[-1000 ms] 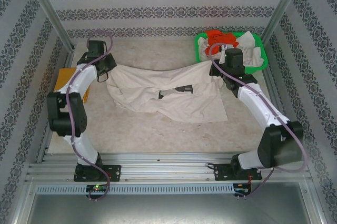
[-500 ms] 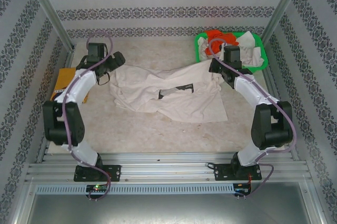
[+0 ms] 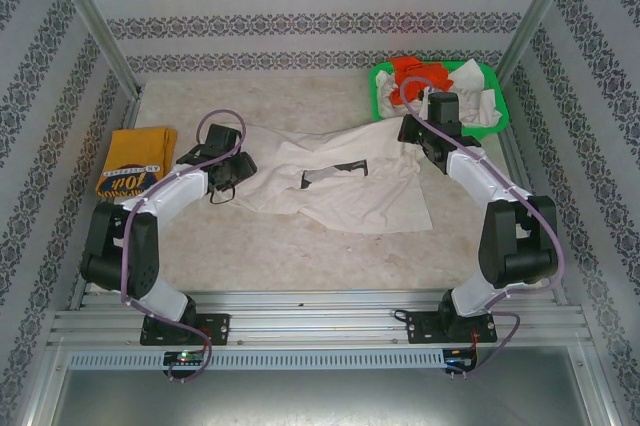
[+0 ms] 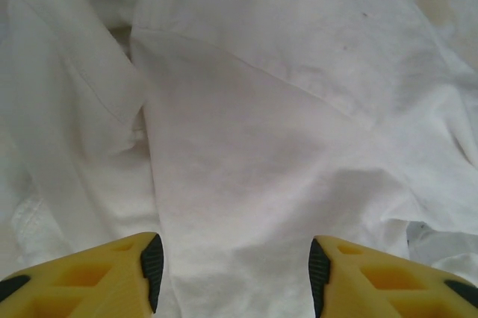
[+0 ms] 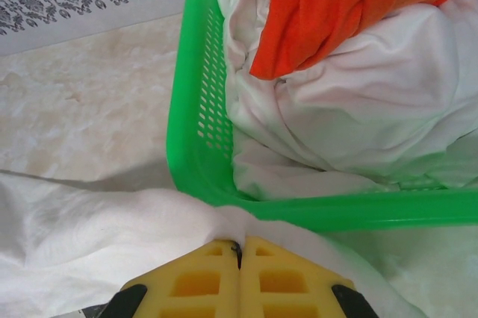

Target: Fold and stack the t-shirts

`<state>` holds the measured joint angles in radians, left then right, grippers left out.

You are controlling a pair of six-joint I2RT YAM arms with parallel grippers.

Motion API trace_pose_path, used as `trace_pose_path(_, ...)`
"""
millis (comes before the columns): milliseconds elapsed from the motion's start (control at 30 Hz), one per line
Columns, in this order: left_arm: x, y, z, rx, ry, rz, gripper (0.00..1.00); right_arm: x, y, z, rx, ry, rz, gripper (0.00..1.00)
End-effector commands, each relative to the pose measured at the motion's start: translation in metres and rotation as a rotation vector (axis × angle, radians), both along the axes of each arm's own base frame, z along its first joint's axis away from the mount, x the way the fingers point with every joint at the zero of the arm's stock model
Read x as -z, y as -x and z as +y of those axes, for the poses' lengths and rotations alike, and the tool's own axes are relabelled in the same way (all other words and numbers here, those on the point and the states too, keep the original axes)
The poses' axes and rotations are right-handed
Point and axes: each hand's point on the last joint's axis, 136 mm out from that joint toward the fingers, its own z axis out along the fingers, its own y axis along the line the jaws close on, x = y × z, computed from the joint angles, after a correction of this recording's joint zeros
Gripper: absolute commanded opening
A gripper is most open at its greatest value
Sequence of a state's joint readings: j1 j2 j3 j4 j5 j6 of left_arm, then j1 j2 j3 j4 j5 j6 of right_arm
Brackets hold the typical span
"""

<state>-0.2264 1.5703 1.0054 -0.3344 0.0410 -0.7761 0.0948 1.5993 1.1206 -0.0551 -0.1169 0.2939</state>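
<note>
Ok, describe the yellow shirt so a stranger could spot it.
Go to the left edge of the table. The mustard-yellow t-shirt lies folded there, apart from the cream-white shirt spread mid-table. It alone is yellow, with dark lettering.

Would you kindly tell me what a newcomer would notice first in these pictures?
A crumpled cream-white t-shirt sprawls across the middle of the table, the right end effector pinching its edge beside the green basket heaped with orange-red and white cloth at the far right. A folded mustard-yellow t-shirt lies at the left edge.
</note>
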Motion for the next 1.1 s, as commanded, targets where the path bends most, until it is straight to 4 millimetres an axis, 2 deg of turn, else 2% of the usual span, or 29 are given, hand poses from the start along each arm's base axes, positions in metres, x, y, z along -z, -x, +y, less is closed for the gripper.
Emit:
trace_pose_path(0,0.015,-0.003,0.007,-0.053,-0.010,0.016,0.50,-0.018,0.001,0.000,0.000,-0.037,-0.051,0.00)
trace_pose_path(133,0.024,-0.012,0.011,-0.049,-0.015,0.031,0.44,-0.016,0.003,-0.002,0.000,-0.037,-0.047,0.00)
trace_pose_path(267,0.030,-0.018,0.018,-0.071,-0.029,0.044,0.43,-0.015,0.006,-0.005,0.006,-0.035,-0.042,0.00)
trace_pose_path(500,0.045,-0.025,0.018,-0.076,0.010,0.069,0.43,-0.015,0.010,-0.012,0.020,-0.035,-0.042,0.00)
trace_pose_path(700,0.044,-0.031,0.010,-0.069,0.057,0.053,0.32,-0.015,0.010,-0.012,0.018,-0.044,-0.040,0.00)
trace_pose_path(967,0.033,-0.035,0.006,-0.061,0.078,0.026,0.26,-0.012,0.006,-0.009,0.011,-0.064,-0.037,0.00)
trace_pose_path(1067,0.036,-0.038,0.006,-0.059,0.078,0.027,0.24,-0.011,0.006,-0.008,0.009,-0.069,-0.035,0.00)
